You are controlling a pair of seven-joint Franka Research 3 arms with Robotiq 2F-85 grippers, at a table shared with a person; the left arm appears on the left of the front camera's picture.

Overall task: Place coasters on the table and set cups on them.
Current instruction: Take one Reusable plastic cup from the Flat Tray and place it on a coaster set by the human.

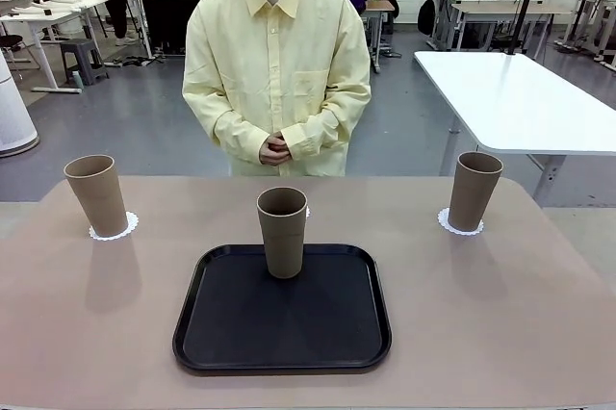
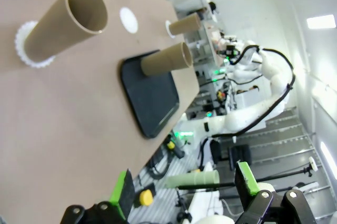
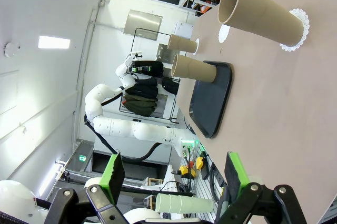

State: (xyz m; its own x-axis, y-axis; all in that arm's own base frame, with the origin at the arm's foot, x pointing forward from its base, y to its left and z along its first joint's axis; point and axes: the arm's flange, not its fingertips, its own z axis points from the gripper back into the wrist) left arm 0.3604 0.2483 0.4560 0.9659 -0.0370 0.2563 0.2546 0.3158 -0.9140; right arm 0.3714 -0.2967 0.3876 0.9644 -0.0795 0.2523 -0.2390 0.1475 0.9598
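Note:
Three grey-brown cups stand upright. The left cup (image 1: 96,194) rests on a coaster (image 1: 114,227) at the table's (image 1: 500,314) left, and the right cup (image 1: 474,190) on a coaster (image 1: 459,224) at the right. The middle cup (image 1: 282,231) stands on the black tray (image 1: 282,309), hiding most of a bare coaster (image 2: 128,20) that lies on the table behind the tray. My left gripper (image 2: 184,187) is open and empty, held off the table's left side. Off the right side, my right gripper (image 3: 172,174) is open and empty too, with the right cup (image 3: 260,13) nearest to it.
A person in a pale yellow shirt stands at the far edge with hands (image 1: 274,149) clasped, away from the cups. A white table (image 1: 520,102) stands behind on the right. Bare tabletop lies on both sides of the tray.

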